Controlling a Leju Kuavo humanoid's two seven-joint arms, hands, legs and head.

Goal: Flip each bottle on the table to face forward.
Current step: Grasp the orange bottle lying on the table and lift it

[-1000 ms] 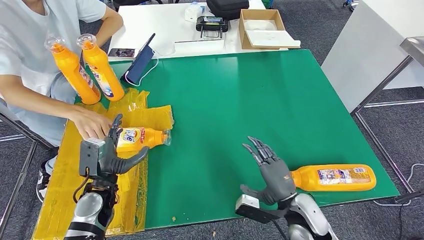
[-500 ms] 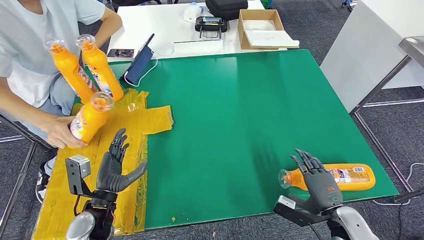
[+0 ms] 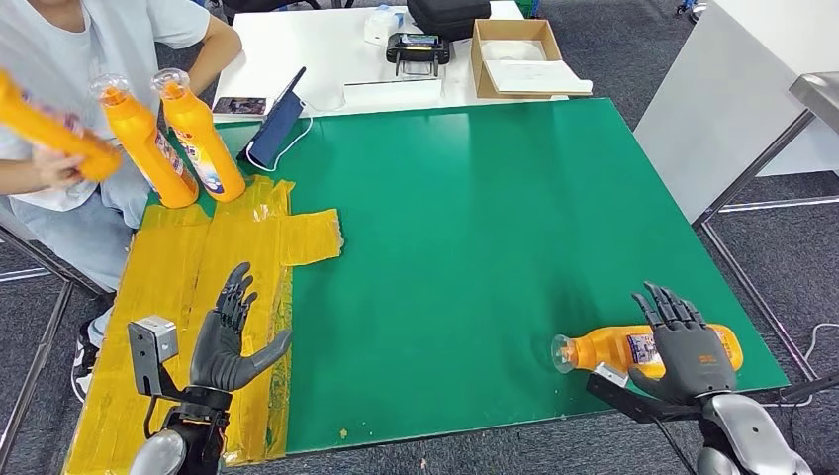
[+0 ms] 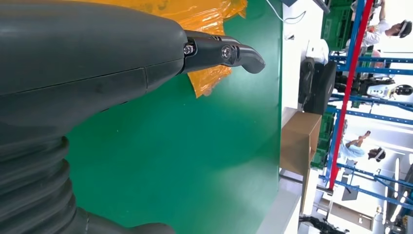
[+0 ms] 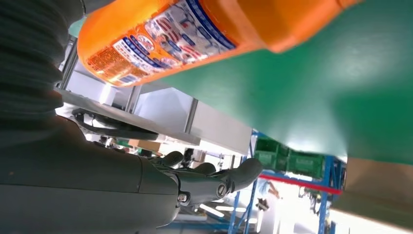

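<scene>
Orange plastic bottle w/ clear cap (image 3: 633, 349) lies on its side near the front right corner of the green table mat (image 3: 475, 228), cap end pointing to the robot's left. Label faces up; blue/red print, too small to read in the head view. In the right wrist view the same label (image 5: 160, 36) shows dense blue and red text on white, blurred, not legible.

Right hand (image 3: 690, 341) sits over the bottle's base half, fingers spread and reaching past it; cannot tell if it's touching or gripping. Wrist view shows the fingers (image 5: 234, 178) extended, apart from the bottle body.

Left hand (image 3: 230, 332) is open, palm up-ish, fingers apart, holding nothing, above the crumpled yellow plastic sheet (image 3: 198, 287) at the mat's left edge.

Two more orange bottles (image 3: 173, 139) stand upright side by side at the sheet's far end, labels w/ blue/red graphics, text unreadable. A person in a light T-shirt (image 3: 89, 59) at the table's left holds a fourth orange bottle (image 3: 49, 129) off the table.

Far side: white table (image 3: 336, 49) w/ cardboard box (image 3: 519, 54), black case (image 3: 450, 15), dark blue phone stand (image 3: 277, 129).
</scene>
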